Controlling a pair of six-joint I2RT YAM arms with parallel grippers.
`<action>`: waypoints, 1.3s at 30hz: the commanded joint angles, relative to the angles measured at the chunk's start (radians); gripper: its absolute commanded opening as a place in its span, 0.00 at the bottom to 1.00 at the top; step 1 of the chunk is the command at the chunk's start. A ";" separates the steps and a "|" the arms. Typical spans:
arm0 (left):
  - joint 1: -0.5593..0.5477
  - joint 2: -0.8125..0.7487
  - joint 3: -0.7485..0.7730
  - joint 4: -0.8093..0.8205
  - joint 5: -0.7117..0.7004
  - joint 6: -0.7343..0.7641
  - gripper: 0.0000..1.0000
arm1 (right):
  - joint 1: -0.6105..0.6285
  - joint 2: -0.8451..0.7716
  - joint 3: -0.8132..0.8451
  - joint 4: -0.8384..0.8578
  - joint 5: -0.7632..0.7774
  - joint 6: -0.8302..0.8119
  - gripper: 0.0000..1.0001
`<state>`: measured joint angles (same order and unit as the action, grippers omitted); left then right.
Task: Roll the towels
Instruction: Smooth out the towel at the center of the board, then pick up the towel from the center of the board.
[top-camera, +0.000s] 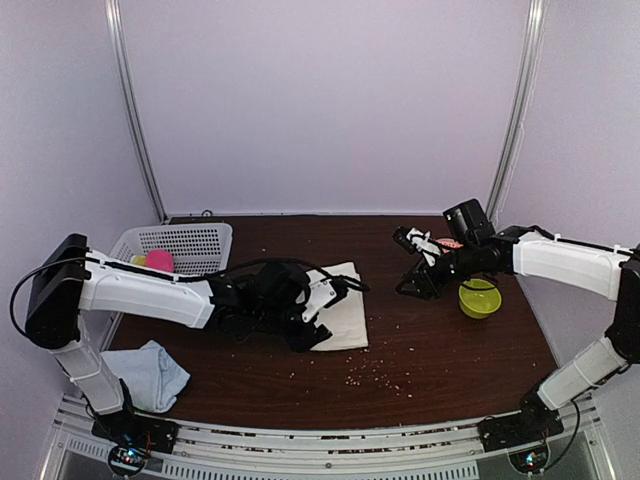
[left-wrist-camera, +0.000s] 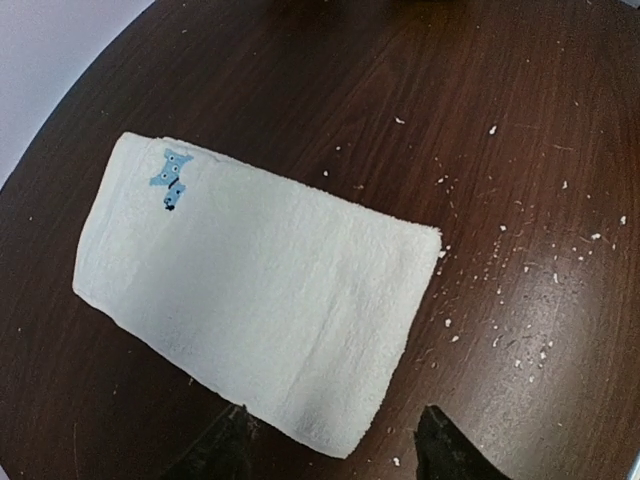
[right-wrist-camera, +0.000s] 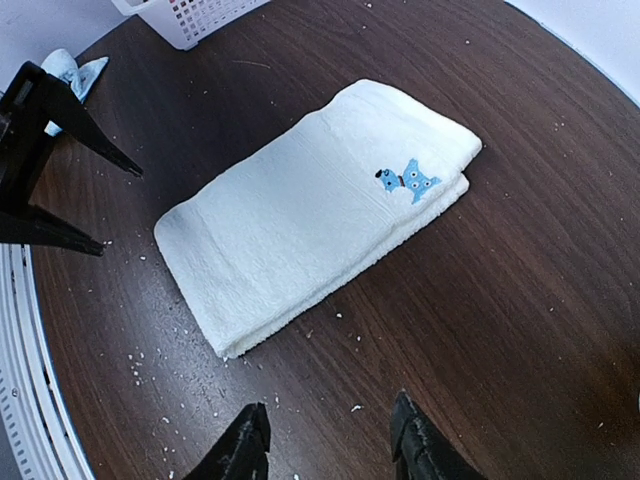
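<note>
The cream-white towel (top-camera: 345, 300) lies folded flat on the dark table, with a small blue dog patch (left-wrist-camera: 172, 180) near one end. My left gripper (left-wrist-camera: 335, 452) hovers over the towel's near corner; its jaws stand partly open and hold nothing. The same towel (right-wrist-camera: 310, 210) shows in the right wrist view, ahead of my right gripper (right-wrist-camera: 330, 450), which is open over bare table, apart from the cloth. Seen from above, the left gripper (top-camera: 308, 330) is at the towel's left edge and the right gripper (top-camera: 405, 265) is to its right. The pale blue towel (top-camera: 150, 375) lies crumpled at the near left.
A white basket (top-camera: 190, 240) at the back left holds a pink cloth cylinder (top-camera: 160, 261) and a yellow one (top-camera: 138, 260). A green bowl (top-camera: 480, 298) sits under the right arm. White crumbs (top-camera: 375, 375) are scattered on the table in front of the towel.
</note>
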<state>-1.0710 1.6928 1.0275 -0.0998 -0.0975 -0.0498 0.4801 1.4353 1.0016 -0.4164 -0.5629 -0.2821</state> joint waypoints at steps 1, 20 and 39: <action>-0.007 0.026 0.006 -0.042 0.060 0.274 0.53 | -0.006 -0.029 -0.076 0.100 0.032 -0.013 0.43; 0.016 0.257 0.193 -0.143 0.174 0.441 0.45 | -0.006 0.023 -0.046 0.065 -0.018 -0.044 0.44; 0.028 0.294 0.219 -0.176 0.243 0.372 0.04 | -0.042 -0.055 0.052 -0.091 -0.082 -0.039 0.45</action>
<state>-1.0538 1.9808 1.2121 -0.2279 0.0525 0.3782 0.4770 1.4647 0.9745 -0.4171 -0.6060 -0.3225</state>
